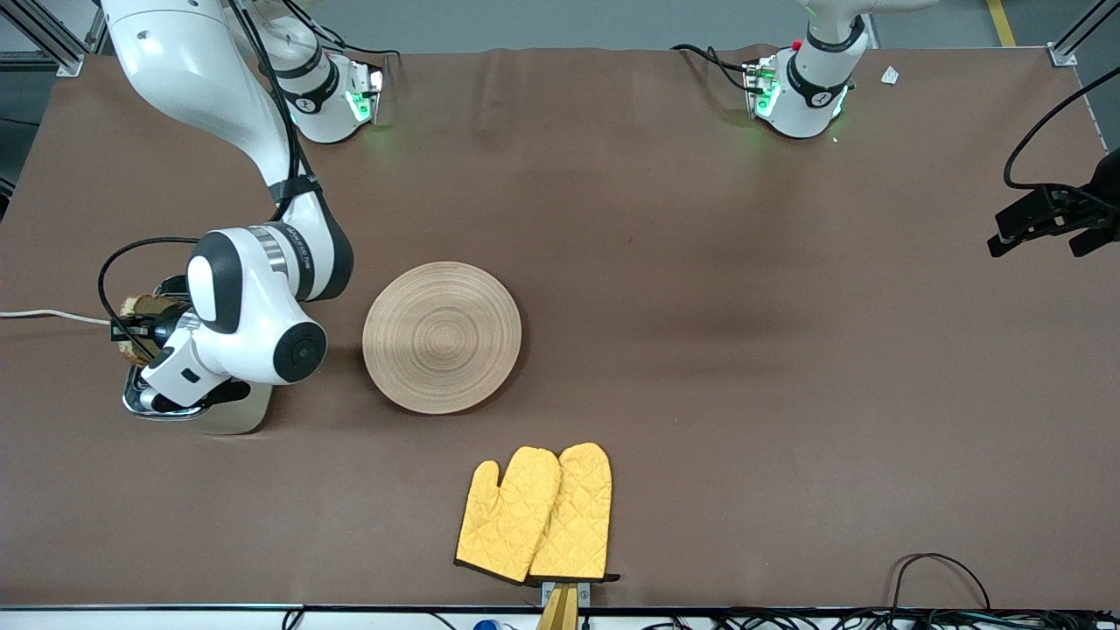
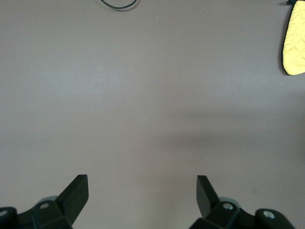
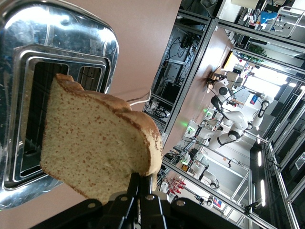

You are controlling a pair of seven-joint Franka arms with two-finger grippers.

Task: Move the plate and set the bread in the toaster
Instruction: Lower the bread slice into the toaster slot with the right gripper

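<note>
Since the slice hangs over the slots but is not yet in one, this looks like the lowering step, with the plate seemingly already set aside.

Oven mitts: 2 quilted yellow mitts lie side by side nearest the front camera, untouched and apart from the plate.

Plate: the round wooden plate lies flat and bare on the brown table, farther from the camera than the mitts, beside the toaster and toward the right arm's end.

Toaster: its chrome top and 2 open slots show clearly in the right wrist view; a white cord runs off toward the table edge.

Bread: the speckled slice is held by 1 edge, tilted over the slots, probably so its free edge can enter first.

Right gripper: over the toaster, its fingers pinched tight on the bread's crust.

Left gripper: waiting over bare table at the left arm's end, its fingers spread wide and holding nothing.
</note>
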